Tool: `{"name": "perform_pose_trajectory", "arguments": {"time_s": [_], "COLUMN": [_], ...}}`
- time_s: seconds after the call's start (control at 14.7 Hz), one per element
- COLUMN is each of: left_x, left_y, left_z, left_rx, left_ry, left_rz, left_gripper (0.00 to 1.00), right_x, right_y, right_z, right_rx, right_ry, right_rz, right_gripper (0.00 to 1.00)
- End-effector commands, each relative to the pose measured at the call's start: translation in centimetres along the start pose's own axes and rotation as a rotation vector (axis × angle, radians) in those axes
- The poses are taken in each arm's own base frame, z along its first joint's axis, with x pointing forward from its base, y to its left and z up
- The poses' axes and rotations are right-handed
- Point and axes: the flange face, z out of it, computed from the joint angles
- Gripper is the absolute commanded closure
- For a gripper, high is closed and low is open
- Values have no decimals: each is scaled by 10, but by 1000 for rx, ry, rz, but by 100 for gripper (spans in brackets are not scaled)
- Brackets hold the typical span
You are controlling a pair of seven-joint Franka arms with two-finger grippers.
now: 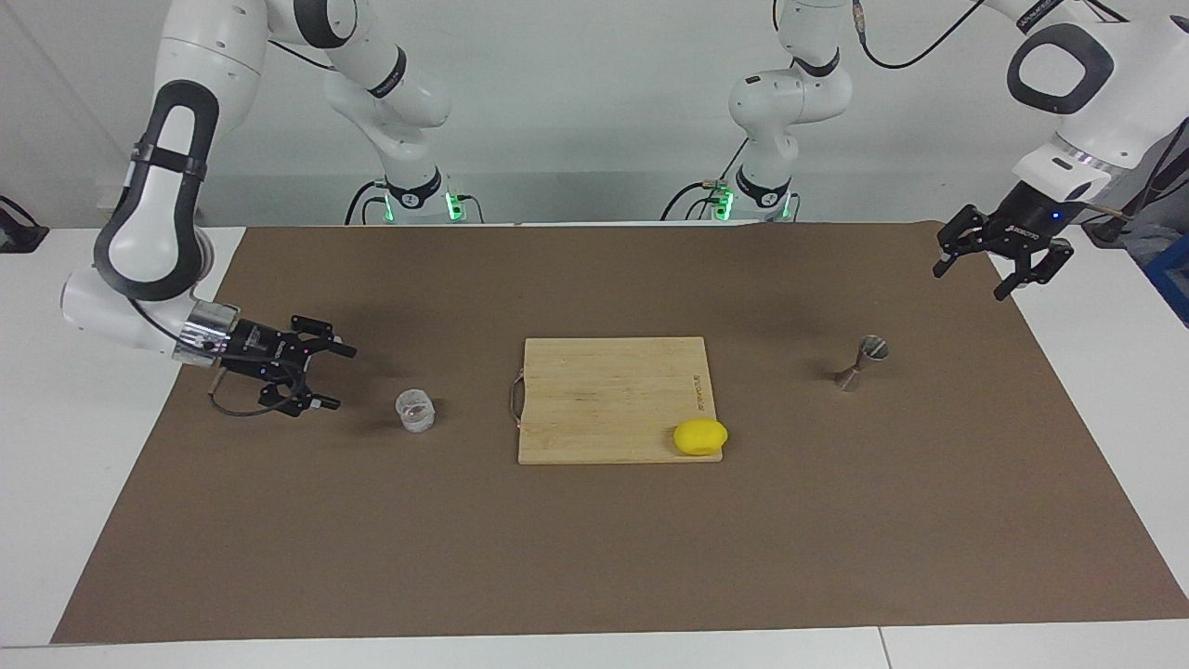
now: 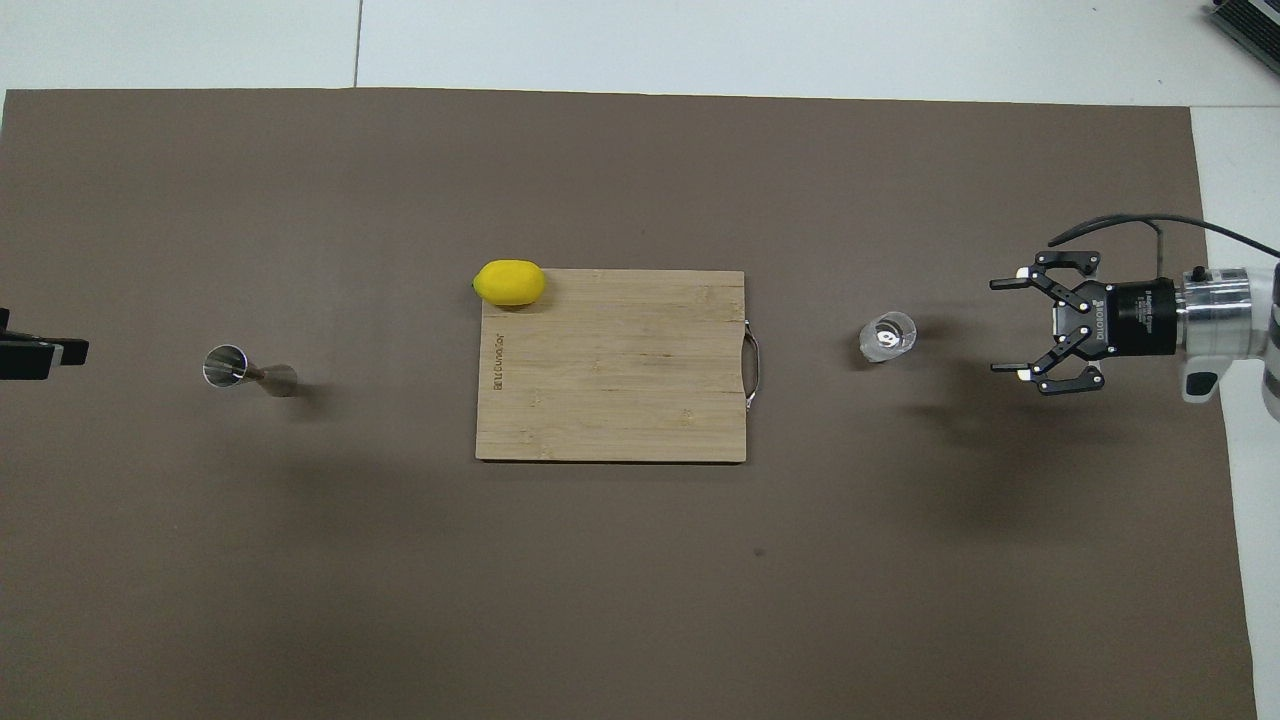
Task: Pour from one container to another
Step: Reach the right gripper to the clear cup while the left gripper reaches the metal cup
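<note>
The clear squat cup (image 1: 415, 410) (image 2: 887, 337) stands upright on the brown mat toward the right arm's end. My right gripper (image 1: 342, 378) (image 2: 996, 327) hangs low beside it, lying level with its open fingers pointing at the cup, a short gap away. The steel hourglass jigger (image 1: 859, 362) (image 2: 245, 371) stands toward the left arm's end. My left gripper (image 1: 968, 283) is open and empty, raised over the mat's edge out past the jigger. In the overhead view only its tip (image 2: 45, 352) shows.
A wooden cutting board (image 1: 613, 390) (image 2: 610, 380) with a metal handle lies mid-mat between cup and jigger. A yellow lemon (image 1: 700, 436) (image 2: 510, 282) rests on the board's corner farthest from the robots, on the jigger's side. White table surrounds the brown mat (image 1: 594, 557).
</note>
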Motion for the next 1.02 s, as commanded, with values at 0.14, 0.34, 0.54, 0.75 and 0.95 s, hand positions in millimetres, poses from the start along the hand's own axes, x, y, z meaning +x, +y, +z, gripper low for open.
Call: {"name": "perform_pose_trajectory", "arguments": {"time_s": [0.14, 0.34, 0.54, 0.75, 0.95], "left_x": [-12, -23, -34, -56, -71], "left_y": [-25, -30, -44, -85, -115], "left_z": [37, 62, 92, 115, 126], "left_rx": [-172, -246, -304, -306, -304], "left_ry": [164, 266, 297, 423, 465], "left_rz": [46, 150, 123, 211, 311], "left_gripper": [0, 0, 0, 0, 0], "right_x": [24, 31, 40, 44, 47], "right_y": [-7, -7, -9, -8, -3], "right_z": [28, 48, 67, 77, 93], "right_rx": [11, 16, 15, 2, -16], "right_ry": [-77, -109, -145, -148, -157], "right_rz": [97, 126, 131, 112, 103], "right_gripper": [0, 0, 0, 0, 0]}}
